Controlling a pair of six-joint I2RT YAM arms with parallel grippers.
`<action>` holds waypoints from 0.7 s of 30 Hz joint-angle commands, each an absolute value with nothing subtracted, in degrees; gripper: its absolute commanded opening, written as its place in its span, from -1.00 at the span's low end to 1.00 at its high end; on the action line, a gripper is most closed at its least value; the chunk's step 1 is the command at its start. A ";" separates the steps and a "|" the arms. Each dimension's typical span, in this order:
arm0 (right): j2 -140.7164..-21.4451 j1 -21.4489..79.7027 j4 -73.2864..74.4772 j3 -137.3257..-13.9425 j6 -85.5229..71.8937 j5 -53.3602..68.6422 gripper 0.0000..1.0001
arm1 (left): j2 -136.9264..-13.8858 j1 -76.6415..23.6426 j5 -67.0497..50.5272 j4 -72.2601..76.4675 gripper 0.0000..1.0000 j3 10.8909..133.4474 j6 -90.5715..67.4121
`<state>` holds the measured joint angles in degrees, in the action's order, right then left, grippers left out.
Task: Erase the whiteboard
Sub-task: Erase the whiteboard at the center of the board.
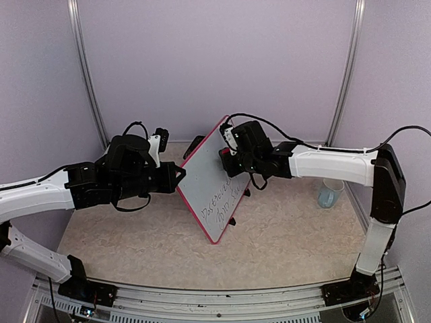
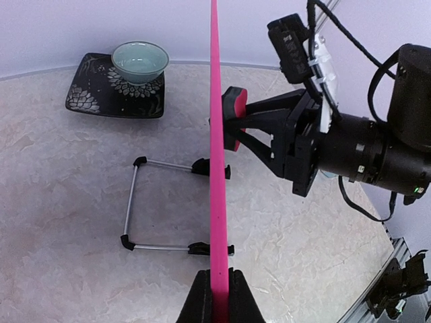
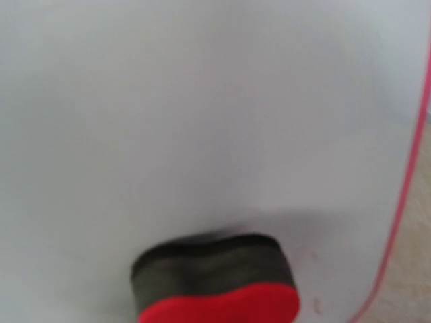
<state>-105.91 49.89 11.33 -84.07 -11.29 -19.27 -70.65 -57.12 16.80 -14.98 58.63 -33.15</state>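
My whiteboard (image 1: pixel 214 185) stands on edge mid desk (image 1: pixel 289 229), diagonal, well apart from both side edges. Both my arms reach inward, forearms roughly level. My left hand (image 1: pixel 180 176) is pinched tight on its pink frame. My right hand (image 1: pixel 227 156) is narrow, gripping the eraser (image 3: pixel 222 282) against the upper face, with the writing (image 1: pixel 219 198) below.

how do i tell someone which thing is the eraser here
Find the pink-framed whiteboard held upright in the middle of the table. Against its written face, above the handwriting, the right fingers pinch a small block, the eraser. It is the only thing with a bright red back over a black felt pad.
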 commanded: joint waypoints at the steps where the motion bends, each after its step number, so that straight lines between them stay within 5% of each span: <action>1: -101.30 50.79 8.47 -85.78 -10.31 -14.02 -0.49 | -70.81 -58.54 12.31 -14.79 -1.00 59.48 -30.04; 21: -107.68 50.45 9.27 -82.69 -11.10 -17.13 -0.49 | -71.22 -58.53 12.13 -14.49 -1.00 58.93 -30.25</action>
<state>-107.04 50.02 9.54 -83.59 -10.41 -20.62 -70.65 -57.19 17.30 -15.09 58.65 -33.43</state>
